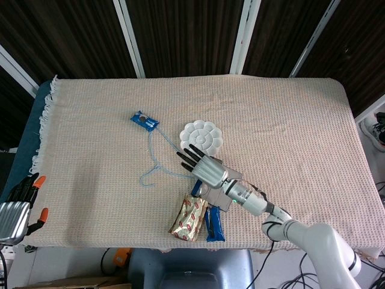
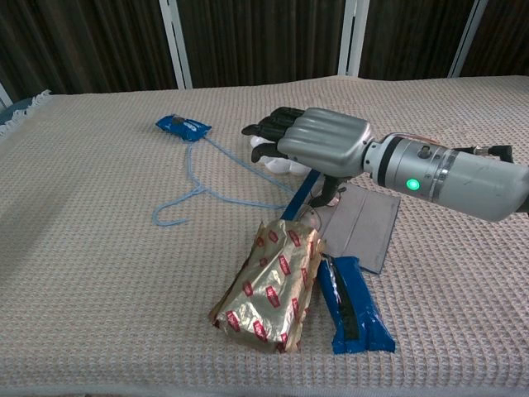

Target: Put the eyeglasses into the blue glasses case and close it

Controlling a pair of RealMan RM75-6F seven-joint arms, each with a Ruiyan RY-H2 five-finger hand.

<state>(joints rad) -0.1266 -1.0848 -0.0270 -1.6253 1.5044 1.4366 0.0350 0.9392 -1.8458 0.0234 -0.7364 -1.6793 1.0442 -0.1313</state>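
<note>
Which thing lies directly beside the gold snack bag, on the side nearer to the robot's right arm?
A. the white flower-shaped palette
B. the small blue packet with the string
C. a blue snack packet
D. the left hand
C: in the chest view the blue snack packet lies flat along the gold snack bag, close beside it on the right arm's side; the other things lie further off.

A coarse waffle-weave cloth (image 2: 99, 273) covers the bench; a crinkled, glossy gold foil packet (image 2: 271, 285) lies beside a shiny blue plastic wrapper (image 2: 354, 306) and a brushed-metal right hand (image 2: 318, 145).
</note>
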